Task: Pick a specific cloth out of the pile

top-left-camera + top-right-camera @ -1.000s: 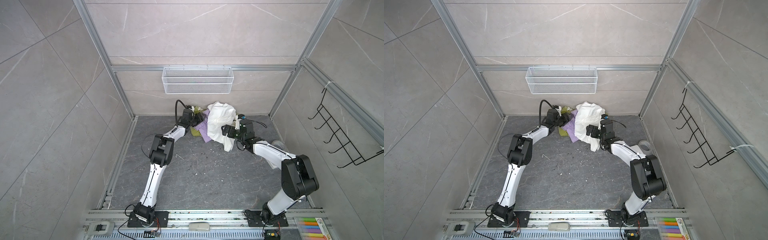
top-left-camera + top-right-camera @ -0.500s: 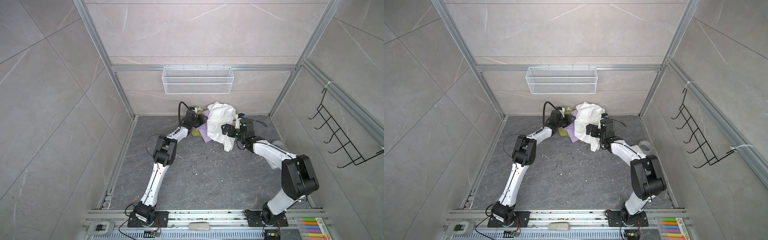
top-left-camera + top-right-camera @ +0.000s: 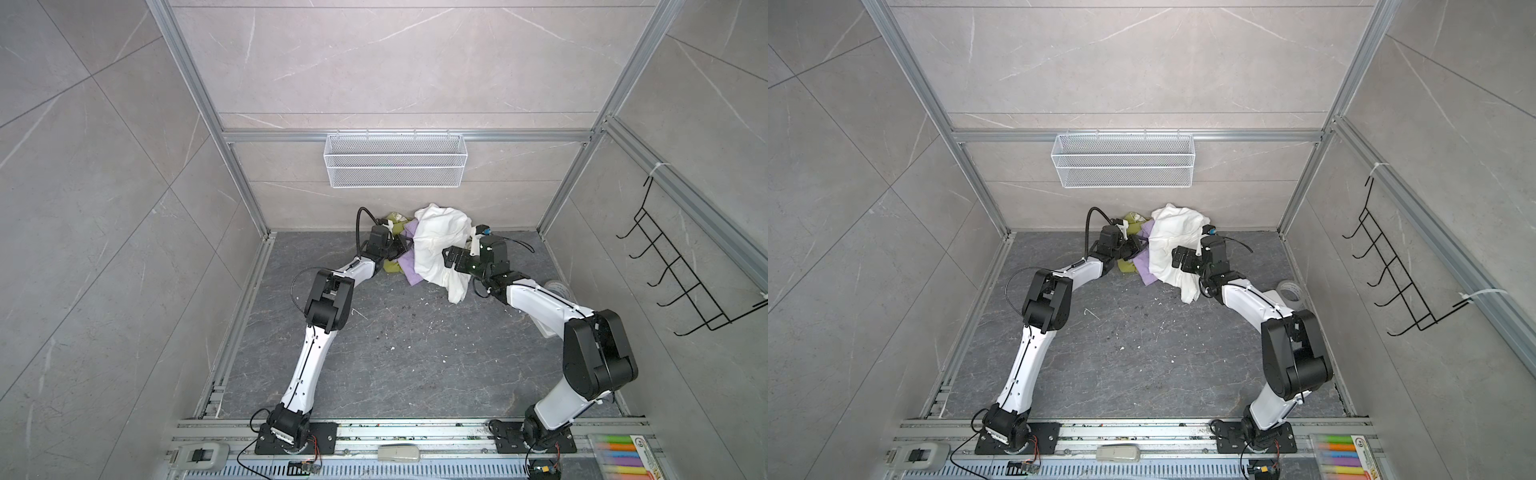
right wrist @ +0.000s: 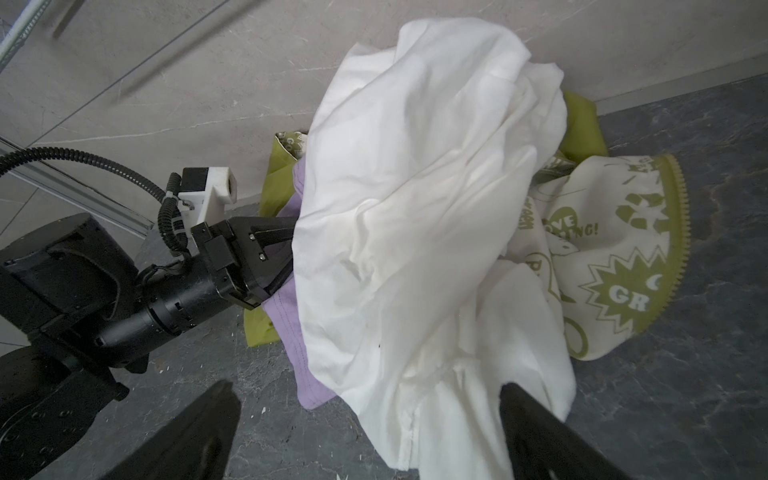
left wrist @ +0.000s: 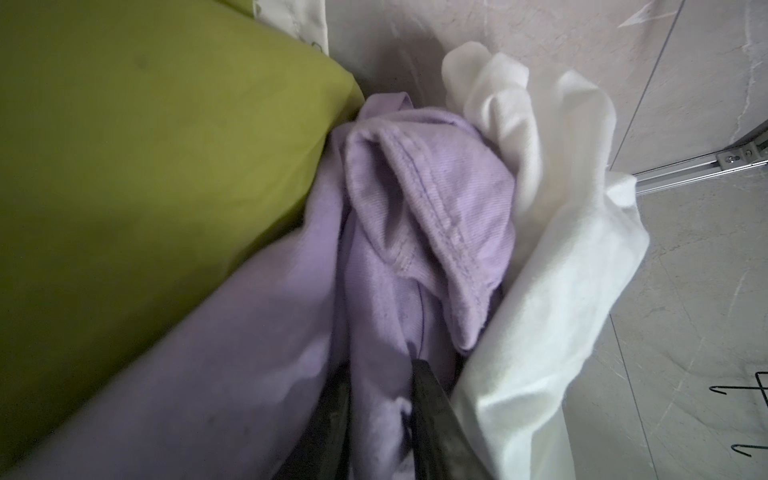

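Grips a fold of the cloth [image 5: 415, 208] in the left tool [image 5: 380, 374], clenched on the lilac fabric right at the edge of the white cloth [image 5: 561, 249]. Reaches in under the white cloth on its left-arm side. Shows most of the cloth tucked beneath the white cloth in the pile [image 3: 419, 253], touching the olive-green cloth [image 5: 145, 166]. Holds the right tool [image 4: 365, 388] spread wide, released, astride the white cloth's lowest hanging fold.

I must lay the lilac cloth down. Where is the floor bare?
Bare: the wide floor between the left arm and right arm, in front of the pile. Crowded: the back wall, with the pile, the left gripper shut on the lilac cloth and the open right gripper.
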Robot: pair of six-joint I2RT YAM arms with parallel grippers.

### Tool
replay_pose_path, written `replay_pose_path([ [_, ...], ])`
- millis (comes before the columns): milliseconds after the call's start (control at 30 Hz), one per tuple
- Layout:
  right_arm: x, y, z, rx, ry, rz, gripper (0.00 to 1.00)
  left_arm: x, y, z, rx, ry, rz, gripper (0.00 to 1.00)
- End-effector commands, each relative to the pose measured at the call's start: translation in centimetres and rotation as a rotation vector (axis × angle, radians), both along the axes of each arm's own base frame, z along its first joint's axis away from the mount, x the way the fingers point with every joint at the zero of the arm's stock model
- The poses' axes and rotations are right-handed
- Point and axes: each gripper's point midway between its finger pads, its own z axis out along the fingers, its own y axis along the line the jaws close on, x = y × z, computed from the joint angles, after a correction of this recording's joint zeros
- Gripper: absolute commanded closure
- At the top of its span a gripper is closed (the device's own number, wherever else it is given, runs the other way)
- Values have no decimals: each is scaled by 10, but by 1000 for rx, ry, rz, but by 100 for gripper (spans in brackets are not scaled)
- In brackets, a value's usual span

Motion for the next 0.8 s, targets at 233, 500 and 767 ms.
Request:
replay_pose_path([
  [233, -5, 3, 6, 7, -13, 10, 0, 3, -4, 57, -47, -122, -4, 77],
  [500, -8, 1, 6, 2, -16, 6, 0, -1, -7, 64, -50, -126, -16, 88],
  [767, -6, 2, 6, 6, -11, 11, 0, -11, -4, 84, -24, -163, -34, 99],
])
